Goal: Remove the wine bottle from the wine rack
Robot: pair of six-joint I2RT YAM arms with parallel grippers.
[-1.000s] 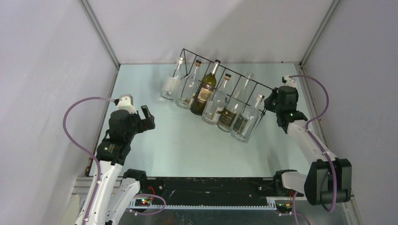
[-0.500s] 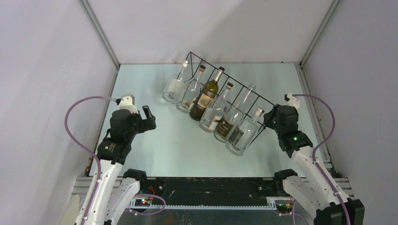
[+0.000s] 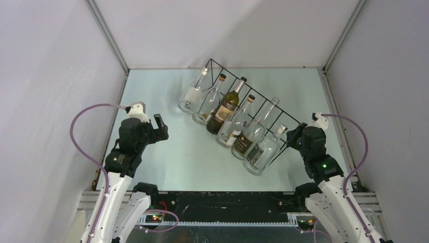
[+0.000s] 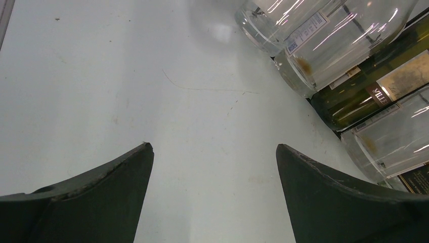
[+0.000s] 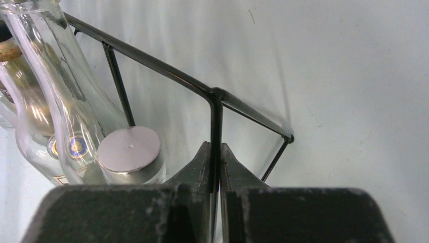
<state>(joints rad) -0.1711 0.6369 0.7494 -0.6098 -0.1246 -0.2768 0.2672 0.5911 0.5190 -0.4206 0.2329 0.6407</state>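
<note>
The black wire wine rack (image 3: 255,91) lies slanted across the table with several bottles in its compartments. Most of them are clear glass. The dark green wine bottle (image 3: 224,109) is third from the left, its neck pointing to the far wall. My right gripper (image 3: 295,132) is shut on an upright wire at the rack's right end corner (image 5: 216,109), beside a silver-capped clear bottle (image 5: 129,152). My left gripper (image 3: 161,126) hovers open over bare table, left of the bottle bases. In the left wrist view, nothing lies between its fingers (image 4: 212,147), and the dark bottle (image 4: 364,98) shows at the right.
White walls with metal corner posts close in the pale green table (image 3: 167,91) on three sides. The black rail with the arm bases (image 3: 222,202) runs along the near edge. Purple cables loop off both arms.
My right gripper, still shut on the rack, has pulled its right end toward the near edge. The whole rack and its bottles have swung to a steeper slant. The left arm has stayed put.
</note>
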